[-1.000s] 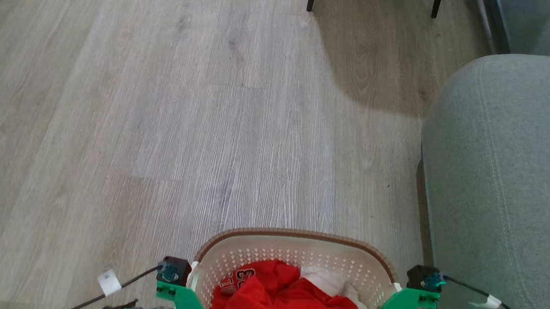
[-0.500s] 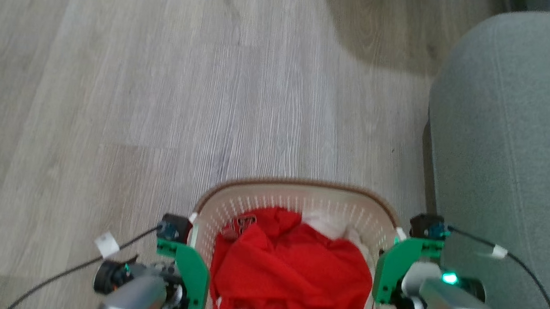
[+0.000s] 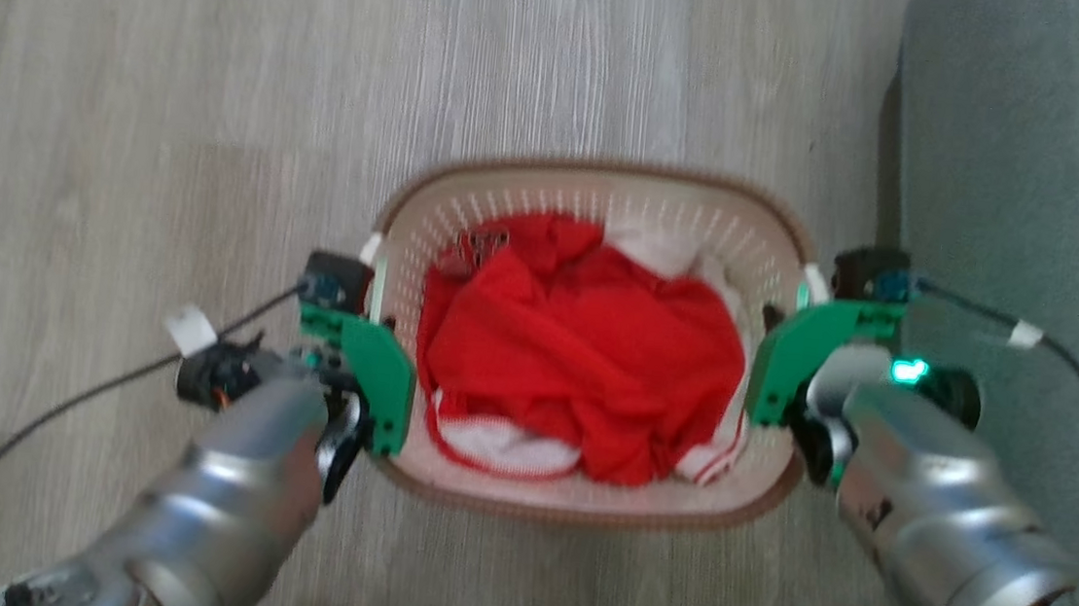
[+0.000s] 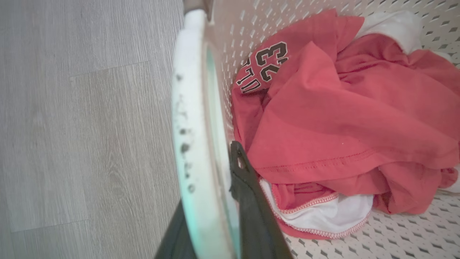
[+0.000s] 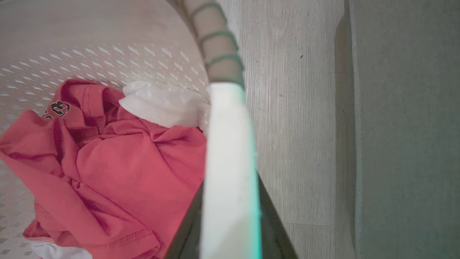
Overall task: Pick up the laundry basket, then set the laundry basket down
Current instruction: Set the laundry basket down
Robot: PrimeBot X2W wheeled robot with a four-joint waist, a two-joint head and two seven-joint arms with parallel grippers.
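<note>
Camera dipped: laundry basket (image 3: 580, 514) whole. Left pincer (image 4: 210, 187), right pincer (image 5: 230, 201) clamp handles (image 4: 190, 90); wrist shows jersey (image 4: 323, 108) 23.

Pale wood-plank floor (image 3: 179, 66). At your right, a grey sofa (image 3: 1030, 160) stands on it; beside that, the laundry basket (image 3: 600, 169), whether resting on the boards or lifted you cannot tell.

Silver forearms (image 3: 231, 481), green brackets (image 3: 793, 359), black cables (image 3: 964, 306)
</note>
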